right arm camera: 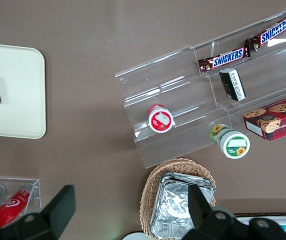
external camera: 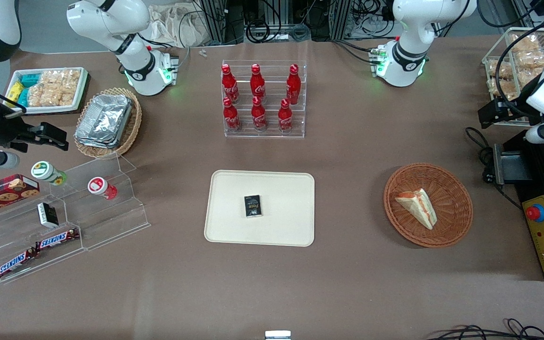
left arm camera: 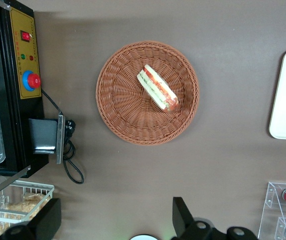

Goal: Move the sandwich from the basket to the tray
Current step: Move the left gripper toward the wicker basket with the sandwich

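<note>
We see the sandwich (external camera: 417, 207) lying on its side in the round reddish-brown wicker basket (external camera: 456, 189), toward the working arm's end of the table, with its filling edge of red-orange and green layers plain in the left wrist view (left arm camera: 158, 88). The cream-beige tray (external camera: 234, 222) sits well apart from the basket, near the middle of the table, and a small black box (external camera: 252, 206) already rests on it, at about the tray's middle. Our gripper (left arm camera: 115, 217) hangs high above the table, beside the basket rather than over it, with its two fingers spread wide and nothing between them. For the step in hand, the reach, we judge that we should first centre over the wedge, then turn the wrist so the fingers close across the two flat bread faces rather than along the long slope. The clear wrap looks slippery and the bread soft, so a gentle squeeze low on the wedge seems wise. We should also come straight down, keeping the fingertips inside the basket's rim, and later set the sandwich on bare tray beside the box.
</note>
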